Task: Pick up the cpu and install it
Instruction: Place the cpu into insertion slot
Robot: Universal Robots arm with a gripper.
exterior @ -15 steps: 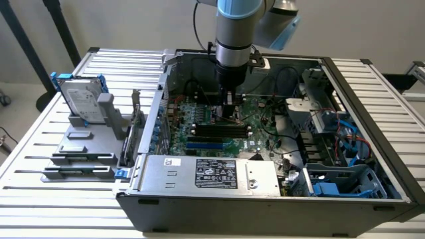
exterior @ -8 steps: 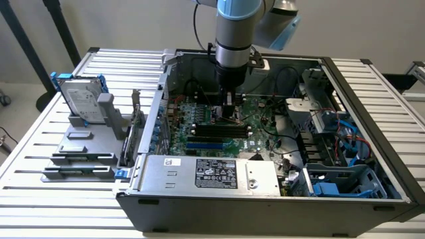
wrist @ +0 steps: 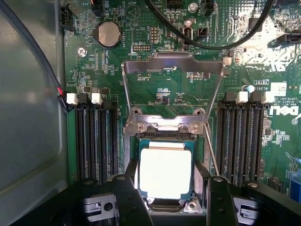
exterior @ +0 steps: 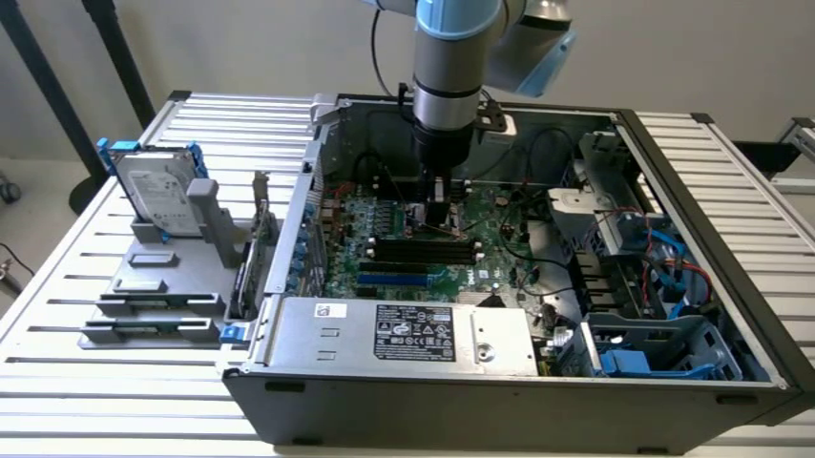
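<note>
Exterior view, surroundings: a hard drive (exterior: 156,196) is standing on a grey rack (exterior: 159,286) on the desk (exterior: 76,286) at the exterior view's left, outside the open case (exterior: 510,410). A power supply (exterior: 407,334) is lying along the case's near wall.
Exterior view, claw: the arm (exterior: 449,76) is reaching straight down into the case. The claw (exterior: 440,218) is hanging just over the motherboard (exterior: 382,267), well apart from the case walls.
Wrist view, surroundings: the load plate (wrist: 171,70) is standing swung up beyond the socket (wrist: 165,137). Memory slots (wrist: 94,141) are flanking the socket on both sides, and a black cable (wrist: 211,44) is arching over the board past the plate.
Wrist view, cpu: the cpu (wrist: 165,172) is lying flat in the socket, between the fingers (wrist: 131,197).
Wrist view, claw: the claw (wrist: 171,181) is gripping the cpu, one finger at each side of it.
Wrist view, room: the fingers are sitting in the lanes between the cpu and the memory slots.
</note>
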